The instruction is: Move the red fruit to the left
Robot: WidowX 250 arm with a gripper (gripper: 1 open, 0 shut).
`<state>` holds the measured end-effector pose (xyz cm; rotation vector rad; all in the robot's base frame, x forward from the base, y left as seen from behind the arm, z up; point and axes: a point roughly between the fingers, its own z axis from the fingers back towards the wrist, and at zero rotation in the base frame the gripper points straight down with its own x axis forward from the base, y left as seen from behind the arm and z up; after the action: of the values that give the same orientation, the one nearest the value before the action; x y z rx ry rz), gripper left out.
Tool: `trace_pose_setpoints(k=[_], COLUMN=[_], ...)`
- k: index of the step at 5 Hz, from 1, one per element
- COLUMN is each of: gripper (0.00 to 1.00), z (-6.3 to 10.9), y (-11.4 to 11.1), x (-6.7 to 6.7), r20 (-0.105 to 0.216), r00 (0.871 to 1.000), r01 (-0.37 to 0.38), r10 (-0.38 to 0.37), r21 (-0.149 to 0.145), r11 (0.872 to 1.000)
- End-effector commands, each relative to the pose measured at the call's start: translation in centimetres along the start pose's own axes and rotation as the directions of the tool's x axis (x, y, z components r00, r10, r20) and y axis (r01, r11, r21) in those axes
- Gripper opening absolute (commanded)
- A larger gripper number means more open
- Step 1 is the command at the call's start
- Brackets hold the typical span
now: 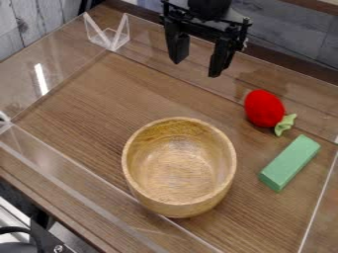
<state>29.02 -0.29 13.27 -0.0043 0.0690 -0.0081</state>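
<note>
1 red fruit (pixel 264 107), 1 bowl (pixel 180 166), 1 green block (pixel 290 163)

The claw (pixel 199 57) hangs above the far side of the surface (pixel 93 109), pointing straight down. Its dark fingers (pixel 219 59) are spread wide apart with nothing between them, tips clear of the surface.

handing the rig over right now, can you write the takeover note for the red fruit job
Gripper: open, empty, pointing down, hanging above the far side of the table, well apart from everything.
Red fruit: on the table at the right side, green cap toward the green block, which lies just in front of it.
Wooden bowl: in the near middle, empty.
Done: nothing yet; the fruit looks untouched.
Left: reach the fruit, grasp it, carry it to the left part of the table, probably past the bowl, and release.
</note>
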Motion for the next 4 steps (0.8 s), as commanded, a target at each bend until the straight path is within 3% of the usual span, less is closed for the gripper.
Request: trace_pose_setpoints(k=[1, 2, 3, 4], gripper=[1.00, 1.00, 1.00, 1.00], z=[-1.6, -3.2, -4.0, -3.4], y=[-1.0, -3.3, -5.8, -8.2], x=[-0.2, 2.0, 4.7, 5.9], r20=[-0.023, -0.023, -0.002, 0.017], r00=[1.000, 0.998, 0.995, 0.994], r01=[0.018, 0.064, 0.097, 0.109], r10=[-0.019, -0.064, -0.097, -0.109], r21=[-0.007, -0.019, -0.017, -0.020], r11=[1.000, 0.998, 0.995, 0.994])
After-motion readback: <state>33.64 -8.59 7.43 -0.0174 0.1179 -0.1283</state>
